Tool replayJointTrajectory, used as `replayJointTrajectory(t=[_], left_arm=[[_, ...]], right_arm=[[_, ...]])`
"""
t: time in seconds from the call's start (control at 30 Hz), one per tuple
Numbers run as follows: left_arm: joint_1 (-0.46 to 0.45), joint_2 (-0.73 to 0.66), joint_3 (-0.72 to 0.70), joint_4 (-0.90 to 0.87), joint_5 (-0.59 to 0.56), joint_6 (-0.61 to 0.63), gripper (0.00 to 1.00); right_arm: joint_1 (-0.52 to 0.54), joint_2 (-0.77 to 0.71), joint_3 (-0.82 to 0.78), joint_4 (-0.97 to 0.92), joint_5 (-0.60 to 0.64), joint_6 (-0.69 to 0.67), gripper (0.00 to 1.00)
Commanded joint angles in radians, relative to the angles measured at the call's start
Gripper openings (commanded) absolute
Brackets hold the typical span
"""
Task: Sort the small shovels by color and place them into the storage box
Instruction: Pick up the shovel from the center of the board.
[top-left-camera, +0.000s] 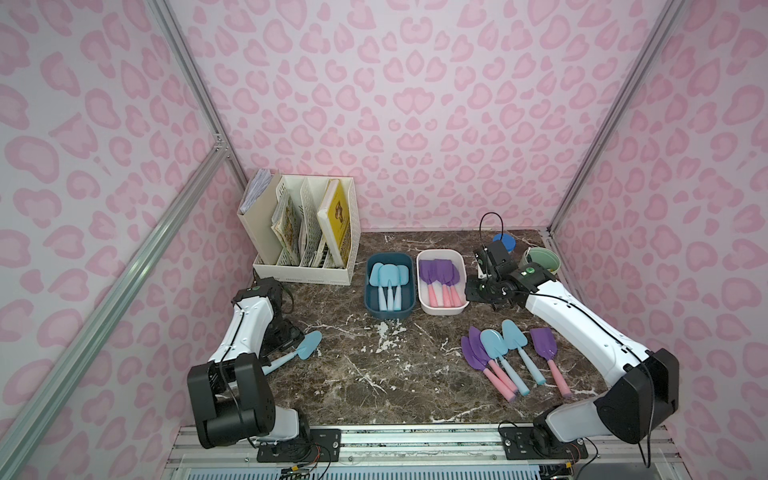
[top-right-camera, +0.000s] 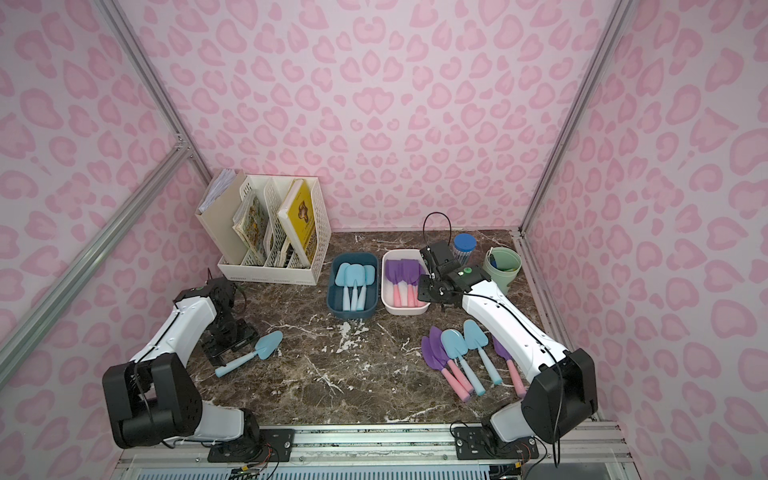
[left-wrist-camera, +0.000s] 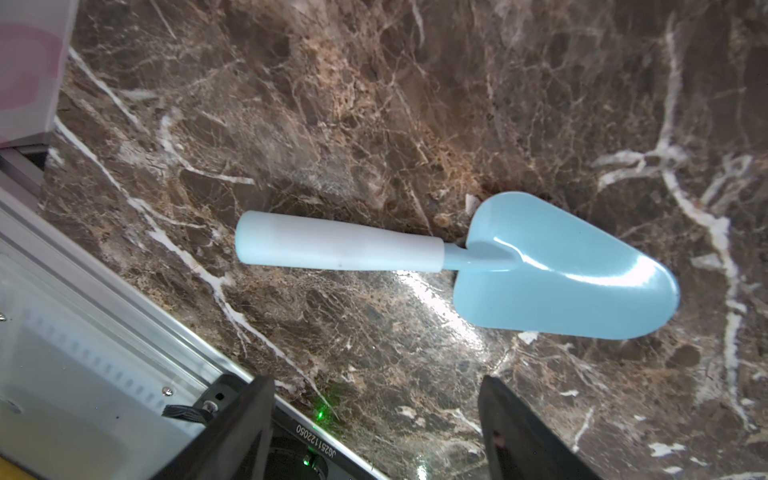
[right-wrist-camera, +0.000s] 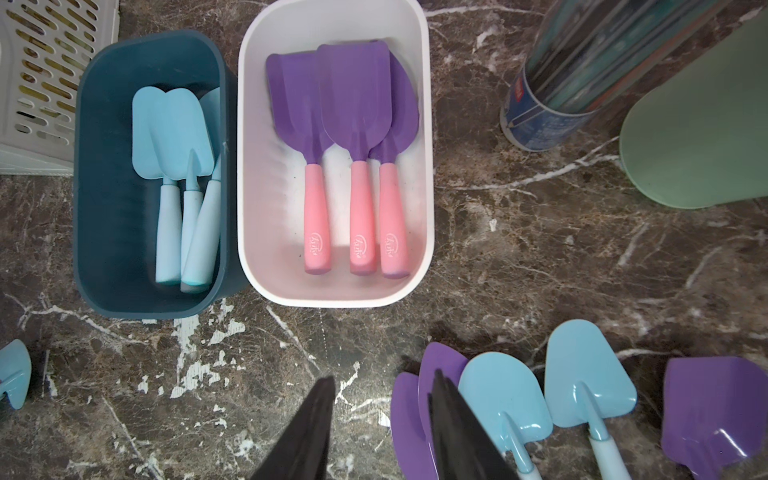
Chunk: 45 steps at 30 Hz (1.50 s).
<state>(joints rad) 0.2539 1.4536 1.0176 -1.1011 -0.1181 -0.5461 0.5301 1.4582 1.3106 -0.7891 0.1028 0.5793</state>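
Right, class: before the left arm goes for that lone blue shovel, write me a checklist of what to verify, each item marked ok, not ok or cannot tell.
1. Left end effector open and empty: ok.
2. Lone blue shovel lying flat, touching nothing else: ok.
3. Jaws astride its handle: not ok; it lies beyond them.
4. Dark blue box holds only blue shovels, with room left: ok.
5. Right end effector empty and away from that box: ok.
6. Left end effector's height above the table: cannot tell.
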Motion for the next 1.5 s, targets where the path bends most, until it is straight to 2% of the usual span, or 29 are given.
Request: replayJointTrajectory(t=[0.0,0.23,0.43,0.67,0.97,1.47], left_arm=[[0.025,0.031,-0.001,0.010,0.006,0.036,0.82],[0.070,0.066,-0.001,0.021,0.016,0.054,0.82],[0.080,0.079,0.039,-0.011,-0.054,0.090,0.83],[0.124,0.197,0.044,0.014,0.047,0.112,0.82],[0.137,0.253,0.052,0.016,0.086,0.128,0.80],[0.139,0.227,0.113,0.014,0.046,0.129,0.76]], right_arm=[[0.000,0.003,0.005,0.011,-0.008,-0.007,0.44],[0.001,0.006,0.007,0.008,-0.011,-0.004,0.44],[0.001,0.013,0.013,0.007,-0.011,-0.001,0.44],[0.009,0.023,0.033,-0.002,-0.011,0.004,0.44],[0.015,0.021,0.041,-0.006,-0.008,0.009,0.44],[0.019,0.023,0.037,0.003,-0.011,0.013,0.44]])
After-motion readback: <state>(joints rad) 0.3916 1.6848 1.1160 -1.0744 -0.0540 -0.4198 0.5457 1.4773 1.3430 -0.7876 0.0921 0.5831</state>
